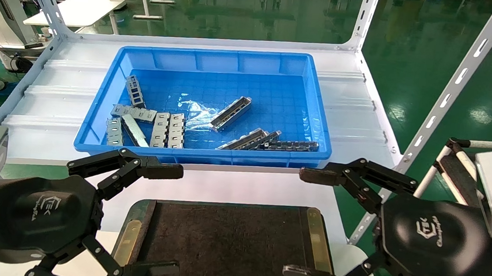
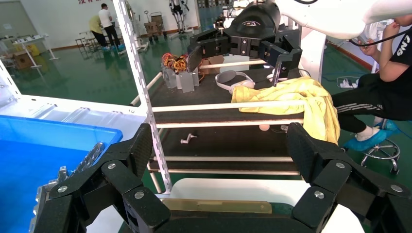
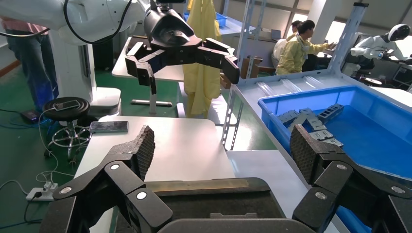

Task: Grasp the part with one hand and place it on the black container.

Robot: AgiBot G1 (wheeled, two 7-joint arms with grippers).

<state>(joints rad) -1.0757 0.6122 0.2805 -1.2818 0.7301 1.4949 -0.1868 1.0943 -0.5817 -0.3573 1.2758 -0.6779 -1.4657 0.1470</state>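
Several silver-grey channel bars lie in the blue bin (image 1: 314, 112). One part (image 1: 230, 113) lies alone near the bin's middle; others (image 1: 246, 140) lie near its front wall. The black container (image 1: 228, 246), with brass strips on its sides, sits on the table in front of the bin. My left gripper (image 1: 167, 219) hangs open and empty over the container's left edge. My right gripper (image 1: 307, 224) hangs open and empty over its right edge. The two face each other. In the left wrist view the left gripper (image 2: 221, 150) is wide open, as is the right gripper (image 3: 223, 148) in its own view.
A darker chain-like strip (image 1: 291, 145) lies by the bin's front right corner. Flat grey plates (image 1: 167, 129) lie at the bin's left. White slotted rack posts (image 1: 447, 96) stand at the right and back. A side cart with a yellow cloth (image 2: 296, 97) stands beyond.
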